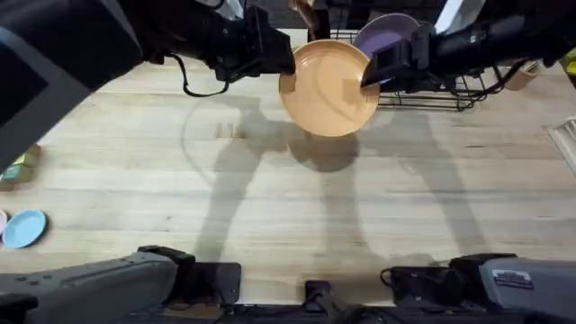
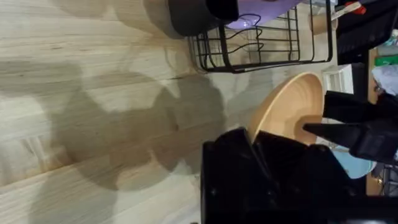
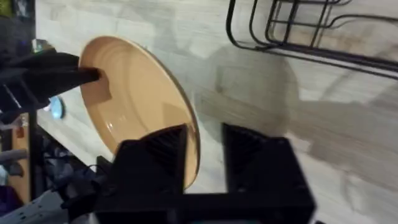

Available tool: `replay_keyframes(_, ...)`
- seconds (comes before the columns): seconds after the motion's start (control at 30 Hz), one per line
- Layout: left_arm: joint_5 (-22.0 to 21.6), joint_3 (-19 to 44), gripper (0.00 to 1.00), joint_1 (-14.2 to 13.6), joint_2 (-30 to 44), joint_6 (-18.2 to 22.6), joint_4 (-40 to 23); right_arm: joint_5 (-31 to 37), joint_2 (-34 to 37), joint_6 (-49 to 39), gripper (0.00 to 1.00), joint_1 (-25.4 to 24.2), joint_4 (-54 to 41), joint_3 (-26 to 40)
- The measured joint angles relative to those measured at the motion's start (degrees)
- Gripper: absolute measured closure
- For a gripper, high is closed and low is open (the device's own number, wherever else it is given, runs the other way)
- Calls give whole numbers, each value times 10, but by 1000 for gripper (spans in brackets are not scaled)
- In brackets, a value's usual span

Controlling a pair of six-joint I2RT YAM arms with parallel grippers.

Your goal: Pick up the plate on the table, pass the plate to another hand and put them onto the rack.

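The plate, 1 only, hangs above the table, the left arm's jaws pinching its rim, the right arm's closing on it.

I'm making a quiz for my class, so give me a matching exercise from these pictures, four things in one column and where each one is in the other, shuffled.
Things:
1. orange plate
2. purple plate
3. light-blue dish
4. rack

Places:
A. on the table near its left edge
B. standing in the rack
C. at the table's back edge, right of the middle
D. above the table, between the left gripper and the right gripper

Pairs: 1-D, 2-B, 3-A, 4-C
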Motion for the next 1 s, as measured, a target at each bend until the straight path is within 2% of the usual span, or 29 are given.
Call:
replay_keyframes(0.07, 0, 0, 959, 0, 0, 0, 0, 0, 0, 0, 786, 0, 0, 0)
replay_keyframes(0.13, 0, 0, 959, 0, 0, 0, 0, -2, 0, 1, 898, 0, 0, 0)
replay_keyframes(0.2, 0, 0, 959, 0, 0, 0, 0, -4, 0, 2, 958, 0, 0, 0)
replay_keyframes(0.27, 0, 0, 959, 0, 0, 0, 0, -5, 0, 2, 966, 0, 0, 0)
replay_keyframes(0.3, 2, 0, 288, 0, 0, 1, 2, -5, 0, 2, 967, 0, 0, 0)
replay_keyframes(0.37, 3, 0, 131, 0, 0, 1, 2, -4, 0, 2, 967, 0, 1, 0)
replay_keyframes(0.4, 3, 0, 96, 0, 0, 0, 2, -4, 0, 2, 967, 0, 2, 0)
replay_keyframes(0.53, 3, 0, 10, 0, 0, 0, 2, -4, 0, 2, 967, 0, 8, 0)
replay_keyframes(0.93, 3, 0, 6, 1, 0, 0, 1, 7, 0, 1, 968, 0, 14, 0)
replay_keyframes(1.0, 5, 0, 6, 14, 0, 1, -6, 19, 0, -15, 969, 0, 21, 0)
